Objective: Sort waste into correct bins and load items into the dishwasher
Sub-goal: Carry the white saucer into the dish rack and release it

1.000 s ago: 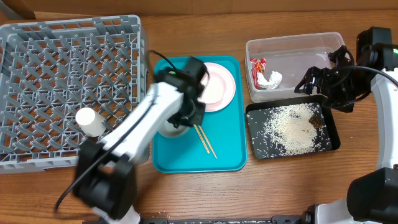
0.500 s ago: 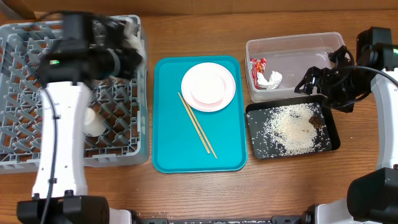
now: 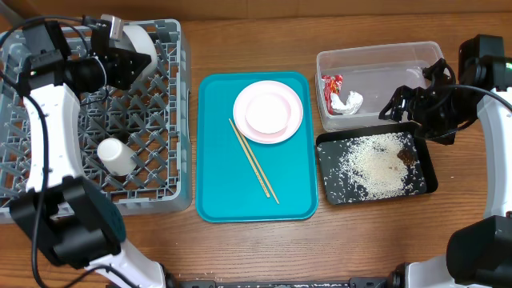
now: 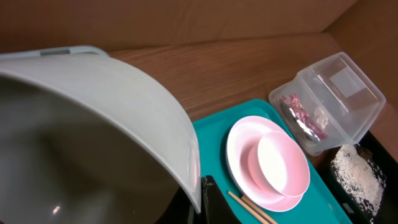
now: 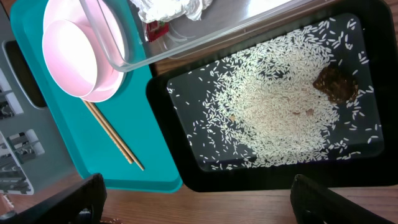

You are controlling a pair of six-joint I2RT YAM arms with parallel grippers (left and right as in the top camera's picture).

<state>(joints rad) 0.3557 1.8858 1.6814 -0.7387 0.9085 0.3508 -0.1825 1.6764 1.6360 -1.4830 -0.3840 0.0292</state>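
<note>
My left gripper (image 3: 120,62) is shut on the rim of the pale grey-blue bowl (image 3: 142,44) and holds it tilted above the back right of the grey dish rack (image 3: 48,200). The bowl covers the left part of the left wrist view (image 4: 93,124). A white cup (image 3: 116,155) lies in the rack. The pink plate (image 3: 292,126) with the pink bowl (image 3: 268,114) on it and the chopsticks (image 3: 254,162) lie on the teal tray (image 3: 232,200). My right gripper (image 3: 406,104) is open and empty above the gap between the clear tub (image 3: 384,56) and the black tray (image 3: 428,172).
The tub holds the red wrapper (image 3: 331,83) and the white tissue (image 3: 349,102). The black tray holds rice grains (image 5: 280,118) and a brown scrap (image 5: 336,84). Bare wooden table lies in front of the trays.
My left arm lifted the grey-blue bowl off the teal tray and swung it left and back over the rack. The right arm has not moved.
</note>
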